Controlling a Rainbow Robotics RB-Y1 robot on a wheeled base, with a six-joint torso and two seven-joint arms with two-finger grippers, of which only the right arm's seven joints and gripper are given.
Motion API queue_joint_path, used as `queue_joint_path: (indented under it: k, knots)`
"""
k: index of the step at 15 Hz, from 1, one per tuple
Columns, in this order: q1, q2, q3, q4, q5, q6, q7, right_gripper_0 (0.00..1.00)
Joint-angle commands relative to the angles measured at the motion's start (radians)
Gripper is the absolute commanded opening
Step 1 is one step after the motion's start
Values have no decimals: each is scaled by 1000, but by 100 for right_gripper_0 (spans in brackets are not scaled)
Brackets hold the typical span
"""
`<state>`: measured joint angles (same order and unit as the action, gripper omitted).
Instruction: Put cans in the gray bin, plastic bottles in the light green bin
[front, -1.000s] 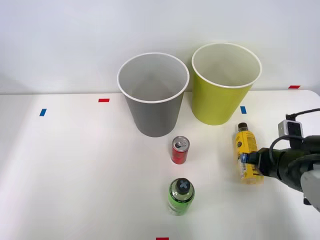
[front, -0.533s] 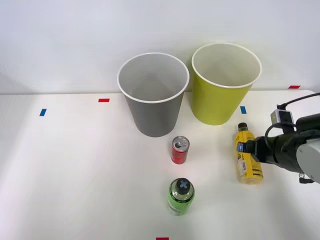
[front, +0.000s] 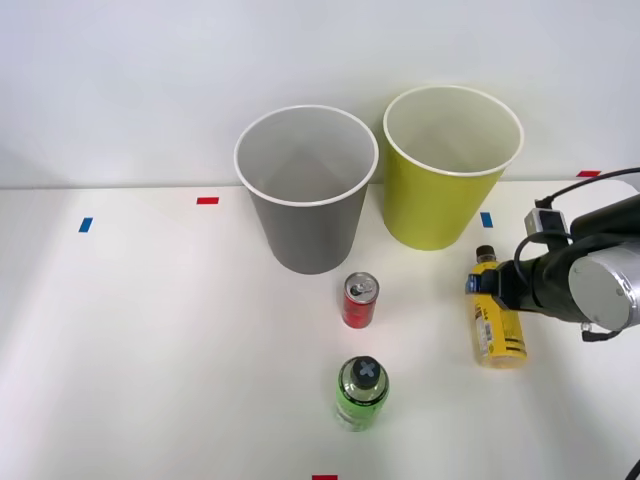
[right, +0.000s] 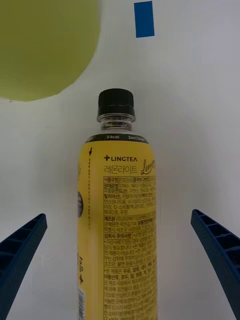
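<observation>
Yellow bottle (front: 496, 315) lies flat on tabletop (front: 150, 340), just in front of green bin (front: 445, 190), cap toward bin. Your right tool (front: 487, 290) sits over its upper body, spread wide, nothing held; wrist view shows blue fingers (right: 20, 255) either side of label, clear of it. Bottle's long axis runs straight out from tool, so closing pinches across its width. Count: one yellow bottle, one green bottle (front: 362, 392) upright, one red can (front: 360, 299) upright, one gray bin (front: 305, 195), one green bin.

Glossy yellow plastic bottle (right: 120, 220), shiny metal can (front: 360, 299), ribbed blue fingers (right: 217, 250), matt white table (front: 150, 350)
</observation>
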<state>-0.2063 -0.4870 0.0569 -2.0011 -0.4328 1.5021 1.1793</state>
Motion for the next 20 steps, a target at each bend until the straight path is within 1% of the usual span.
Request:
queue_joint_path:
  k: [1,4,9,12,14,15,18,20]
  knots:
    - [-36,41,-2,50,31,0,5,100]
    - [-70,67,-2,96,57,-2,8,100]
    - [-70,68,-2,97,69,7,-4,100]
    - [-73,88,-2,108,111,9,-4,100]
    - [-90,94,0,150,112,9,-4,100]
    - [-102,108,0,171,132,9,-4,100]
    - [-102,122,-2,173,184,44,-10,100]
    - [-102,125,-2,173,187,46,-14,100]
